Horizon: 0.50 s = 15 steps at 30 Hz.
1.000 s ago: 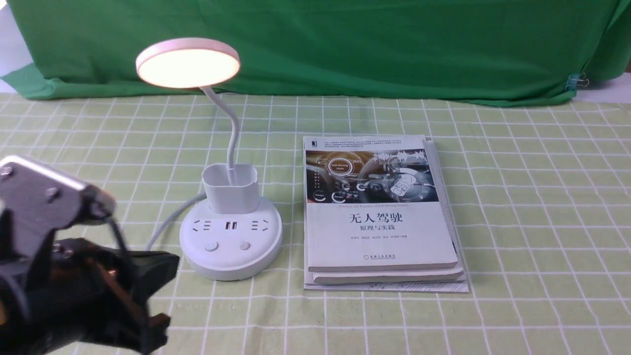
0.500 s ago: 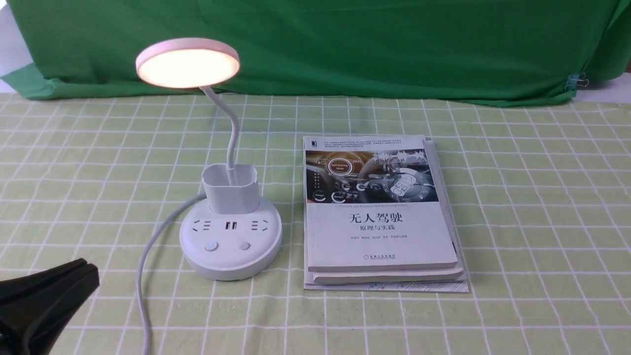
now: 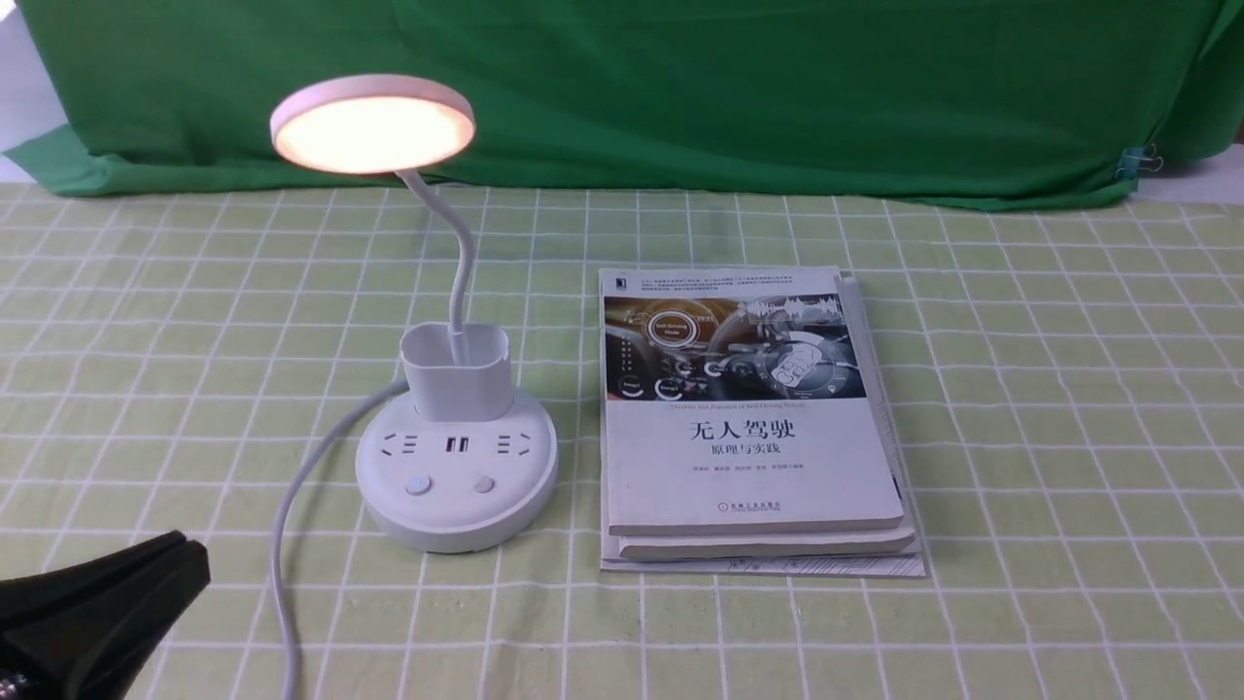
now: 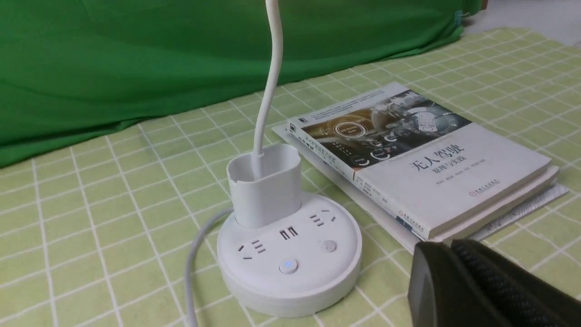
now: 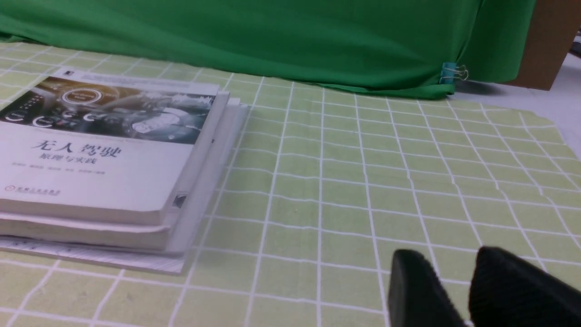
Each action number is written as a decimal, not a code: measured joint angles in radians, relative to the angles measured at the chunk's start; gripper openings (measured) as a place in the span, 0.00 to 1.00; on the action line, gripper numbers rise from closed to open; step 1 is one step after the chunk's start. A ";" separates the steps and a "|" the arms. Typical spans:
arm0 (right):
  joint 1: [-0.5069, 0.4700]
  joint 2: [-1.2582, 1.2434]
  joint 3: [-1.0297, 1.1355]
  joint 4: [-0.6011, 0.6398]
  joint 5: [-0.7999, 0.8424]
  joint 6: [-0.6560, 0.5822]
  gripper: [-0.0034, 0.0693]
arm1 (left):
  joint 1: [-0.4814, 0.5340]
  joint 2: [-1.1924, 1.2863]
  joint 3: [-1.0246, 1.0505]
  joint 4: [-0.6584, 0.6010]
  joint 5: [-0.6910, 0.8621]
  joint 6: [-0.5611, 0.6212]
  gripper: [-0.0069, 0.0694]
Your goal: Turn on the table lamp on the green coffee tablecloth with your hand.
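Note:
The white table lamp stands on the pale green gridded tablecloth (image 3: pixel 1050 408), left of centre. Its disc head (image 3: pixel 372 131) glows warm. Its round base (image 3: pixel 457 486) carries sockets and two buttons. In the left wrist view the base (image 4: pixel 290 254) shows a small blue light on one button (image 4: pixel 288 266). My left gripper (image 3: pixel 190 556) is shut and empty, low at the front left, apart from the base; its tips also show in the left wrist view (image 4: pixel 447 245). My right gripper (image 5: pixel 447 262) is open and empty over bare cloth, outside the front view.
A stack of books (image 3: pixel 748 428) lies right of the lamp base. The lamp's white cord (image 3: pixel 280 554) runs from the base toward the front edge, near my left gripper. A dark green backdrop (image 3: pixel 680 87) with a clip (image 3: pixel 1135 160) closes the far side.
My left arm has drawn back from beside the lamp base to the front left corner, then crept slightly right. The lamp head glows in all frames.

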 joint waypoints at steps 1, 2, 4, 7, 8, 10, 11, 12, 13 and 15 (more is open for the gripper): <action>0.000 0.000 0.000 0.000 0.000 0.000 0.38 | 0.026 -0.025 0.008 0.012 -0.026 0.000 0.12; 0.000 0.000 0.000 0.000 0.000 0.000 0.38 | 0.046 -0.040 0.013 0.012 -0.050 0.000 0.12; 0.000 0.000 0.000 0.000 0.000 0.000 0.38 | 0.111 -0.086 0.040 0.001 -0.125 0.000 0.12; 0.000 0.000 0.000 0.000 0.000 0.000 0.38 | 0.218 -0.158 0.100 -0.026 -0.208 0.000 0.12; 0.000 0.000 0.000 0.000 0.000 0.000 0.38 | 0.234 -0.163 0.104 -0.027 -0.213 0.000 0.12; 0.000 0.000 0.000 0.000 0.000 0.000 0.38 | 0.299 -0.202 0.145 -0.034 -0.227 0.000 0.12; 0.000 0.000 0.000 0.000 0.000 0.000 0.38 | 0.352 -0.235 0.185 -0.037 -0.231 0.000 0.12; 0.000 0.000 0.000 0.000 0.000 0.000 0.38 | 0.381 -0.255 0.211 -0.038 -0.232 0.000 0.12; 0.000 0.000 0.000 0.000 0.000 0.000 0.38 | 0.407 -0.269 0.235 -0.039 -0.231 0.000 0.12; 0.000 0.000 0.000 0.000 0.001 0.000 0.38 | 0.446 -0.279 0.260 -0.040 -0.215 0.000 0.12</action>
